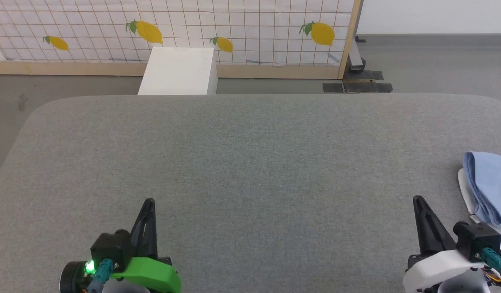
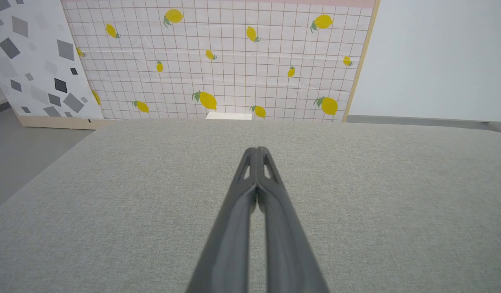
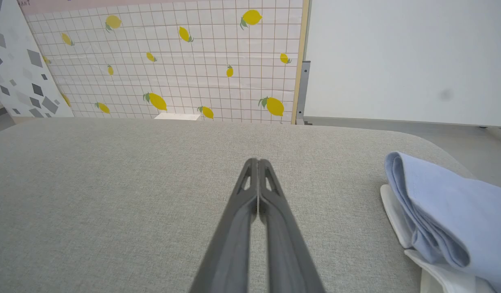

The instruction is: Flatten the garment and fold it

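The garment (image 1: pixel 488 185) is a light blue bundle of soft cloth with white parts under it, lying folded at the far right of the grey table (image 1: pixel 250 162). In the right wrist view the garment (image 3: pixel 445 207) lies to the right of my fingers, apart from them. My right gripper (image 1: pixel 418 200) stands shut and holds nothing, a short way left of the cloth; the right gripper (image 3: pixel 257 162) shows its tips pressed together. My left gripper (image 1: pixel 150 202) is shut and holds nothing at the lower left, far from the cloth; the left gripper (image 2: pixel 257 149) points over bare table.
A white box (image 1: pixel 179 71) stands on the floor beyond the table's far edge. Behind it is a lemon-patterned panel (image 1: pixel 173 28) in a wooden frame, with a wheeled stand foot (image 1: pixel 356 61) at its right end. Grey floor surrounds the table.
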You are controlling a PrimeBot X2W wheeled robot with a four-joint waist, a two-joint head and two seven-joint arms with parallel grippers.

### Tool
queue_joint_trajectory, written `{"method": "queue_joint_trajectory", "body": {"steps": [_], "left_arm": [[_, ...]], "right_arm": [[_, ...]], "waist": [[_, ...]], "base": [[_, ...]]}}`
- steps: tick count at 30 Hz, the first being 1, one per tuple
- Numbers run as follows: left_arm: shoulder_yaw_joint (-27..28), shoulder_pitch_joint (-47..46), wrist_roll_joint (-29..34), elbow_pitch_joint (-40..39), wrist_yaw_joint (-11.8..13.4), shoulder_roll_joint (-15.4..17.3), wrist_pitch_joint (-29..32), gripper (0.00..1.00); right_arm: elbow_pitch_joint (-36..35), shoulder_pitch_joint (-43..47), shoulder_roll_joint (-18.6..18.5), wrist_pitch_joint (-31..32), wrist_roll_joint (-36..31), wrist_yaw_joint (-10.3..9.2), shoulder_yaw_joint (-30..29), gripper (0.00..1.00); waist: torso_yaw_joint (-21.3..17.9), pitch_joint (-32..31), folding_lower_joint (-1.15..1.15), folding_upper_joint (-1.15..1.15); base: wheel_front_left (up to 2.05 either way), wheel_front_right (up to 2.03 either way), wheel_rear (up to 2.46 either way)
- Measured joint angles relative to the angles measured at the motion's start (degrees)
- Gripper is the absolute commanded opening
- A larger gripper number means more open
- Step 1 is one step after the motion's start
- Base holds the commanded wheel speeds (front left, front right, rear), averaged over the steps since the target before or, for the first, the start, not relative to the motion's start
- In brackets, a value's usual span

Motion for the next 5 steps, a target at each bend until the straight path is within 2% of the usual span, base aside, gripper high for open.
{"method": "queue_joint_trajectory", "body": {"steps": [5], "left_arm": [[0.93,-0.13,0.76,0.16,-0.79,-0.52,0.55,0.0]], "right_arm": [[-0.07,-0.12,0.01,0.31,-0.34,0.0,0.43,0.0]], "waist": [[-0.08,0.0,0.0,0.0]], "base": [[0.0,0.0,0.0]]}}
